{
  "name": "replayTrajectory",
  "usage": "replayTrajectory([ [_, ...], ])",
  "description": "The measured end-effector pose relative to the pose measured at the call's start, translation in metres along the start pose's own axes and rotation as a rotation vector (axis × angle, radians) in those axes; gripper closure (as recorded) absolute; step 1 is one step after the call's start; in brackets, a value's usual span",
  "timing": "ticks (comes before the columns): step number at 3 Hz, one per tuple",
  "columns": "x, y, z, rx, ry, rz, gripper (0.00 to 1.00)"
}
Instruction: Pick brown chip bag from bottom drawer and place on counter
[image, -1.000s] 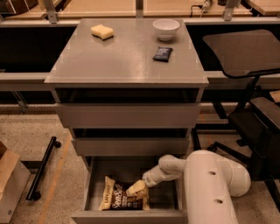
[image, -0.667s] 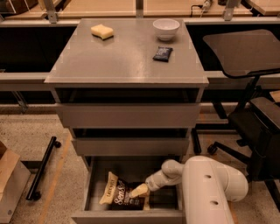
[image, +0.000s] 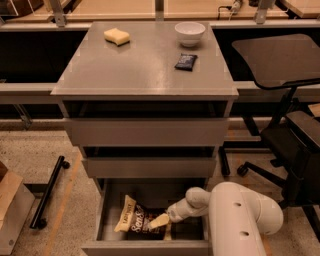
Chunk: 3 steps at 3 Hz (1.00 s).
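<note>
The brown chip bag (image: 134, 219) lies in the open bottom drawer (image: 103, 220), its cream end up to the left and white lettering showing. My gripper (image: 159, 221) reaches down into the drawer from the white arm (image: 240, 220) and sits at the bag's right end, touching or just over it. The arm covers the drawer's right part. The counter (image: 145, 70) is the grey top of the cabinet, above the two upper drawers.
On the counter are a yellow sponge (image: 117, 36), a white bowl (image: 190, 33) and a small dark packet (image: 185, 61). A black office chair (image: 285, 70) stands at the right. A black bar (image: 47, 192) and a cardboard box (image: 11, 210) are on the floor at the left.
My gripper has sunk a little lower onto the right end of the chip bag. The bag has shifted only slightly in the drawer.
</note>
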<state>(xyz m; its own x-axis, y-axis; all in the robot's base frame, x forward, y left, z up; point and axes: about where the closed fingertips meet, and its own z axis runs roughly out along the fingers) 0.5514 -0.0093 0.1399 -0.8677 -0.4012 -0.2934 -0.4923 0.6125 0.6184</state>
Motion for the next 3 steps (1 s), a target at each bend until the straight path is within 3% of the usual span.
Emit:
replayTrajectory([
  [2,0.000,0.001,-0.001,0.000,0.000,0.000,0.45],
  [3,0.012,0.007,0.007,-0.014,-0.014,0.039,0.69],
])
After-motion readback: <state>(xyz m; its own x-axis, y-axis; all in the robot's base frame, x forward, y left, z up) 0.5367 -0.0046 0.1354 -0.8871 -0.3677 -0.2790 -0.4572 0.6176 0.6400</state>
